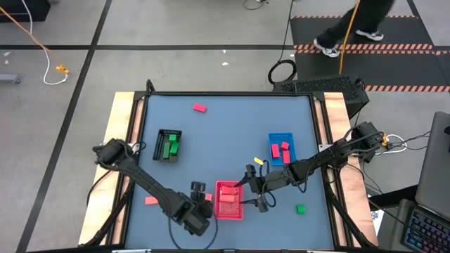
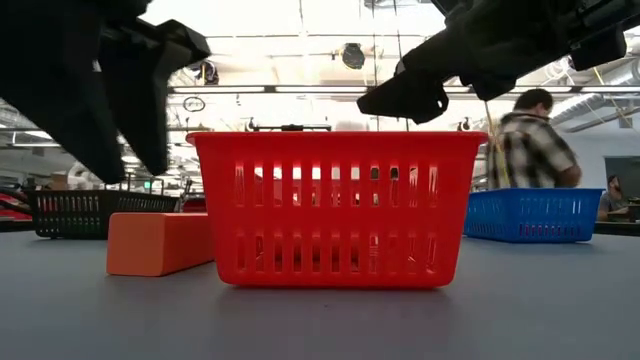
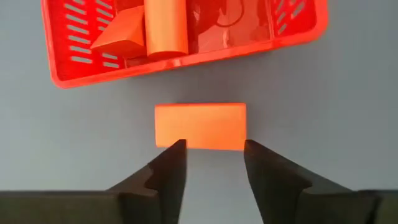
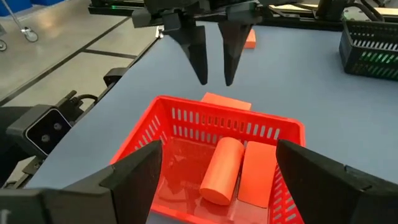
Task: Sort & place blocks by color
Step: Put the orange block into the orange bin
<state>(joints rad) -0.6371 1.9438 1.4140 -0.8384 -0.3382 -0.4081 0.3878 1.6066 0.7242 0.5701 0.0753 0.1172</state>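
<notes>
Right now the left gripper (image 3: 211,163), fingers partly open, hovers over the small salmon-orange plastic block (image 3: 200,126) lying at 9 o'clock beside the red slotted plastic tray (image 1: 228,200); next it should probably drop, pinch, and lift, while the right gripper (image 4: 217,180) waits wide open above the tray.

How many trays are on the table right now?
3: the black tray at the left, the blue tray at the right, and the red tray at centre on the robot's side. None looks hidden.
</notes>
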